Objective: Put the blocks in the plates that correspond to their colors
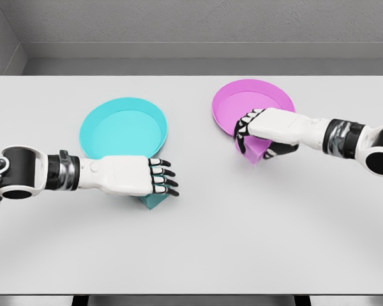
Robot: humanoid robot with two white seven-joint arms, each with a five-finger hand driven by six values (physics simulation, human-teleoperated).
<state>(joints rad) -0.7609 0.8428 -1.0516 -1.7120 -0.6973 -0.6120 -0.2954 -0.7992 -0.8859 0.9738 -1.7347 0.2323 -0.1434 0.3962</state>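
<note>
A teal block (155, 201) sits on the table just in front of the teal plate (118, 127). My left hand (162, 186) lies over it with its fingers stretched out to the right, so only the block's lower corner shows. A pink block (253, 153) hangs at the near rim of the pink plate (258, 101). My right hand (258, 137) is shut on that block, with the fingers (242, 125) wrapped over its top and the thumb at its right side.
The white table (198, 255) runs from the grey back wall to the front edge. Both plates stand in its far half, the teal one left of centre and the pink one right of centre.
</note>
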